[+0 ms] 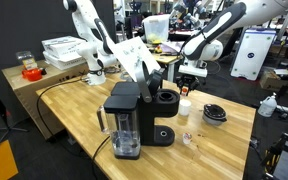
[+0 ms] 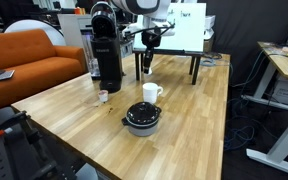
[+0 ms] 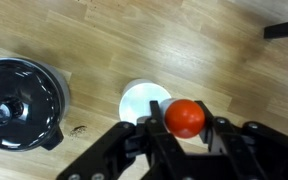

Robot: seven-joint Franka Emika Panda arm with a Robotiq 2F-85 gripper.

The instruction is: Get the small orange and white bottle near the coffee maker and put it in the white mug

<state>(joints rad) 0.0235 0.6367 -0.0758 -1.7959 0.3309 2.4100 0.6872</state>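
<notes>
- My tool [image 3: 184,122] comes in from the bottom of the wrist view, narrowed around a round orange top that sits between its two dark fingers [image 3: 154,132].
- I take that orange top for the cap of the small orange and white bottle [image 3: 185,116]. Seen from above, its white body is mostly hidden from me.
- The white mug [image 3: 137,100] stands upright on the table [image 3: 234,70] directly under the tool. I look straight down into its open mouth.
- In the wrist view the orange cap overlaps one edge of the mug's rim, so the bottle is off the mug's centre and not yet inside.
- In an exterior view the tool hangs fingers-down over the mug [image 2: 151,93], with a clear gap between them.
- The coffee maker [image 2: 106,50] stands upright near the table's far end in that view, well apart from the mug.
- A black round lidded container [image 2: 143,118] sits just beside the mug, nearer the camera. In the wrist view it fills the left edge.
- A small pale thing [image 2: 102,96] lies on the table near the coffee maker's foot. It is too small for me to tell what it is.
</notes>
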